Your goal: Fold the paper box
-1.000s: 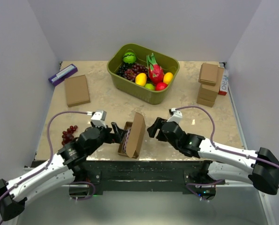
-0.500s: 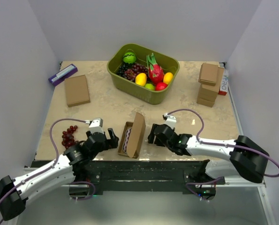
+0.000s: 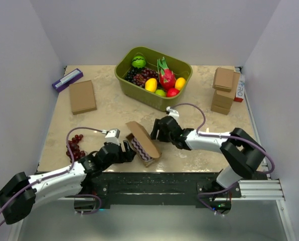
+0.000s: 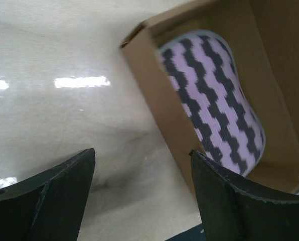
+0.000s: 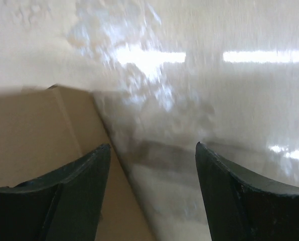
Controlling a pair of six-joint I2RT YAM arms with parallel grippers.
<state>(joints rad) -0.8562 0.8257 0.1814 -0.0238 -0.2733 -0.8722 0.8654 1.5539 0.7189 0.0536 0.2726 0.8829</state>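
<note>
- The paper box (image 3: 142,142) lies at the near middle of the table (image 3: 109,113), between the two arms. Its lid leans half open over the tray, and a purple zigzag pad (image 4: 214,105) lies inside.
- We judge it to be light, thin cardboard: stiff in the panels, weak at the creases, and easy to slide on the glossy top. We would press the lid at its free edge and brace a tray wall.
- The left gripper (image 4: 142,153) is spread wide just beside the tray wall and holds nothing.
- The right gripper (image 5: 153,146) is also spread wide and empty, close by the lid.

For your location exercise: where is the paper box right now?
In the top view, the paper box sits front centre, between the left gripper and the right gripper.
</note>
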